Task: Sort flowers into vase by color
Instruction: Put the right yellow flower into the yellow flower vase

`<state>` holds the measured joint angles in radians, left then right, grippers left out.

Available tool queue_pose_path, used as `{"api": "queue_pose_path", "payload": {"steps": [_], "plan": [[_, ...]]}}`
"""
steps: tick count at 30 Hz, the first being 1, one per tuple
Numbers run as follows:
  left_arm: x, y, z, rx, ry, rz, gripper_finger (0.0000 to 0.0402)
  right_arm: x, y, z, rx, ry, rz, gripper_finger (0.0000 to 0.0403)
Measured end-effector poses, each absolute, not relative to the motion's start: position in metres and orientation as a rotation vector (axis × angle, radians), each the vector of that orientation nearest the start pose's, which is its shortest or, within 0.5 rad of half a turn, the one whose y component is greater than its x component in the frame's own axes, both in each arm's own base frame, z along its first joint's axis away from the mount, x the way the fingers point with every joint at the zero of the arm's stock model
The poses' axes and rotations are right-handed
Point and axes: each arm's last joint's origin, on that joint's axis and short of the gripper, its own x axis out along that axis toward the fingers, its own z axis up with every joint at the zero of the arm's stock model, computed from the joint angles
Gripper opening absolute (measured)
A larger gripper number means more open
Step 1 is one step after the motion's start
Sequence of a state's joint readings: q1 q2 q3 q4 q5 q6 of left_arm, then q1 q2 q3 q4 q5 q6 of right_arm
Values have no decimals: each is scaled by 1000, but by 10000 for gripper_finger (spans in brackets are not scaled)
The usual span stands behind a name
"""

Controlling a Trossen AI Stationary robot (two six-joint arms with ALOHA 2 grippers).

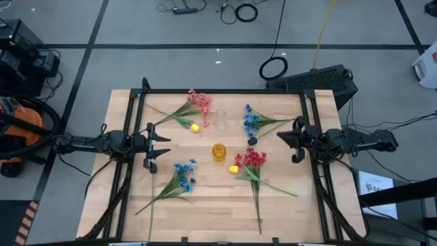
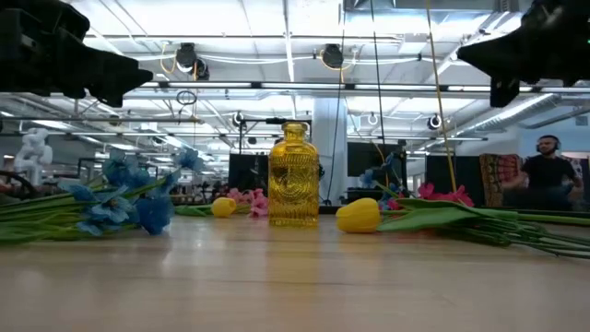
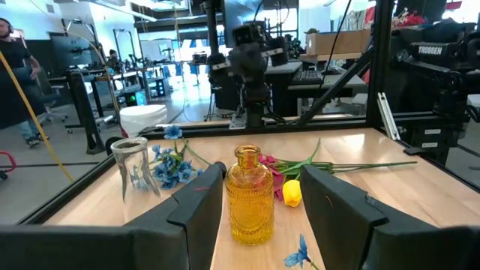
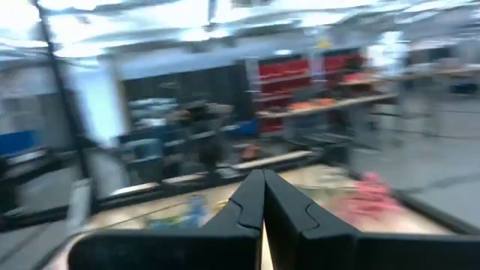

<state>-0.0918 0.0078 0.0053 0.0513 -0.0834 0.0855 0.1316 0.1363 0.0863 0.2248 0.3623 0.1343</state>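
Observation:
The yellow-amber vase (image 1: 218, 152) (image 3: 250, 199) stands upright on its base at the table's middle. Flowers lie flat around it: pink (image 1: 199, 102) at the far side, one blue bunch (image 1: 252, 121) far right, another blue bunch (image 1: 183, 175) near left, and red (image 1: 253, 160) to the vase's right. One small yellow bloom (image 1: 234, 169) lies by the red, another (image 1: 195, 127) by the pink. My left gripper (image 1: 164, 145) (image 3: 262, 174) hovers open left of the vase, pointing at it. My right gripper (image 1: 280, 139) (image 4: 262, 187) hovers shut on the right side.
A small clear glass vase (image 1: 221, 120) (image 3: 135, 166) stands upright beyond the yellow-amber one, between the pink and the far blue flowers. A black frame (image 1: 225, 91) borders the table. Bare wood lies along the near edge (image 1: 212, 219). A person (image 2: 550, 166) is in the room behind.

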Motion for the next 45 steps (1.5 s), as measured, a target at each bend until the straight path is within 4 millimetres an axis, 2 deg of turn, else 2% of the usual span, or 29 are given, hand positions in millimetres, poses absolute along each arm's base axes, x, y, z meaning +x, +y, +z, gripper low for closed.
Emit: {"api": "queue_pose_path", "payload": {"steps": [5,15,19,22,27,33,42,45], "plan": [[97,-7,170,81,-48,-7,187,116,1,232,96,-21,-290,0],[97,-7,170,81,-49,-6,187,159,0,298,223,656,-433,0],[97,-7,170,81,-48,-6,187,181,11,315,255,873,-442,0],[97,-7,170,81,-48,-7,187,198,24,320,275,958,-451,0],[97,-7,170,81,-49,-7,187,224,51,311,386,1039,-452,0],[97,-7,170,81,-48,-6,187,247,76,285,428,1127,-442,9],[97,-7,170,81,-49,-6,187,267,97,241,377,1378,-371,95],[97,-7,170,81,-49,-7,187,270,107,227,307,1439,-333,127]]}}
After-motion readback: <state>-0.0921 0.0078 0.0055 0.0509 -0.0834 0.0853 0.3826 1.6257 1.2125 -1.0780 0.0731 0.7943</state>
